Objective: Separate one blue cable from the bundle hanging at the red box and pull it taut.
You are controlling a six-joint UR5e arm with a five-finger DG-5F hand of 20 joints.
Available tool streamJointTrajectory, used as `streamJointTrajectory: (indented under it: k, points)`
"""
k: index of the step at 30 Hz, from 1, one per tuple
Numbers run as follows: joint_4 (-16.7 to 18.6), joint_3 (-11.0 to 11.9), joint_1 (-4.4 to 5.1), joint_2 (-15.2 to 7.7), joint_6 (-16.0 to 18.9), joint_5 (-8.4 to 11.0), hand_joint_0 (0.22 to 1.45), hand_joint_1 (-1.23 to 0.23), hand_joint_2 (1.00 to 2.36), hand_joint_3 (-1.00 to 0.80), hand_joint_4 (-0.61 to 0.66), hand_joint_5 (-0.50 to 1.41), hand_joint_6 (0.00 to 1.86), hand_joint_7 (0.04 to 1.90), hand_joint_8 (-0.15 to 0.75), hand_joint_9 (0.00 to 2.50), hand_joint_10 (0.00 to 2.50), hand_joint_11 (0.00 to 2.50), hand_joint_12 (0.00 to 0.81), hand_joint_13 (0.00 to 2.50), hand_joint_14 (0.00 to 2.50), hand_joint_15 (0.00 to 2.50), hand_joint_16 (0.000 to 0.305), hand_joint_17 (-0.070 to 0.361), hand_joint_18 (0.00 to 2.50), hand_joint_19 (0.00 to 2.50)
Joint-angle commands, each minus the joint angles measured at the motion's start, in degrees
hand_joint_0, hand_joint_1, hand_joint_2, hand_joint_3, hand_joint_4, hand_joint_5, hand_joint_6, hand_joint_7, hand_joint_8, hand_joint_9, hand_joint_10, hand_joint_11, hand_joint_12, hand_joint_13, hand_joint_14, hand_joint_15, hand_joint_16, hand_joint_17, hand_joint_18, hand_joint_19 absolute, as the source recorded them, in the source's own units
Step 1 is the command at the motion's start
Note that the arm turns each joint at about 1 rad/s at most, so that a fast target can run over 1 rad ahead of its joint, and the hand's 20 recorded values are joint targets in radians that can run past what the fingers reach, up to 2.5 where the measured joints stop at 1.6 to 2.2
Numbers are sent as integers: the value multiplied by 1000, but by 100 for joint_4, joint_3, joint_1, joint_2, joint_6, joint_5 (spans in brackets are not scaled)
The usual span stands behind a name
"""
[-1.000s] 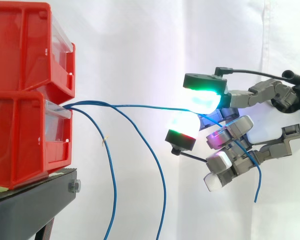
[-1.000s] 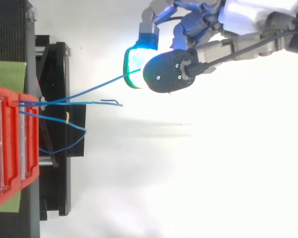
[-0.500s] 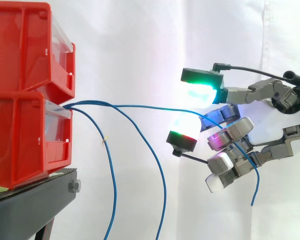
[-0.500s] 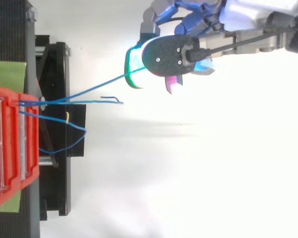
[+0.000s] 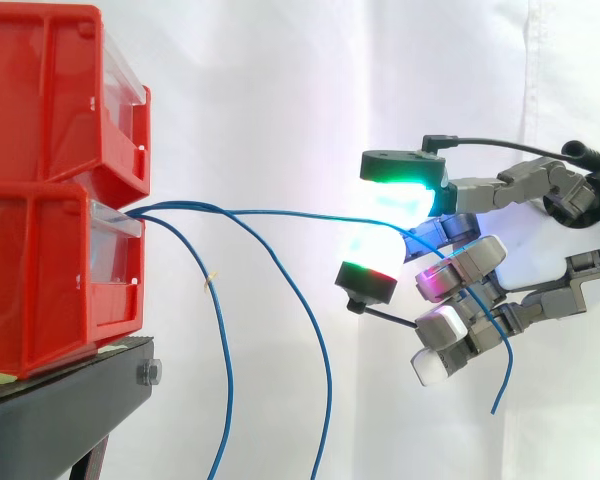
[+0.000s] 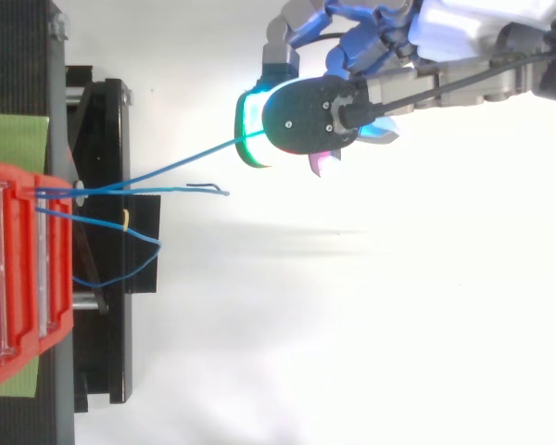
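Blue cable (image 5: 290,213) from red box (image 5: 50,280) enters hand (image 5: 550,250), seemingly pinched between glowing pads (image 5: 405,197); tail dangles below.

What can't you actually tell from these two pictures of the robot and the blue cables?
Whether the hand truly grips the cable: side view, its glow washes out the contact; top view, the hand covers it.
Where the cables start: both views, hidden inside the red bin.
How far the two loose cables hang: side view, cut off by the bottom edge.
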Motion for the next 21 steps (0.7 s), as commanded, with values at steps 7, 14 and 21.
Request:
streamJointTrajectory:
  k: [7,14,21]
  points:
    - [-47,-4,2,0,29,2,689,-650,1005,-446,-8,-235,934,937,254,854,1078,1339,331,989,25,887,40,90,666,536]
    - [-276,-4,2,0,37,2,575,-546,1000,-500,91,-236,913,910,269,864,1053,1367,336,989,25,886,42,94,662,547]
    - [-302,-4,-7,0,37,2,540,-520,1000,-500,111,-236,908,906,279,863,1070,1341,341,984,24,883,44,98,658,543]
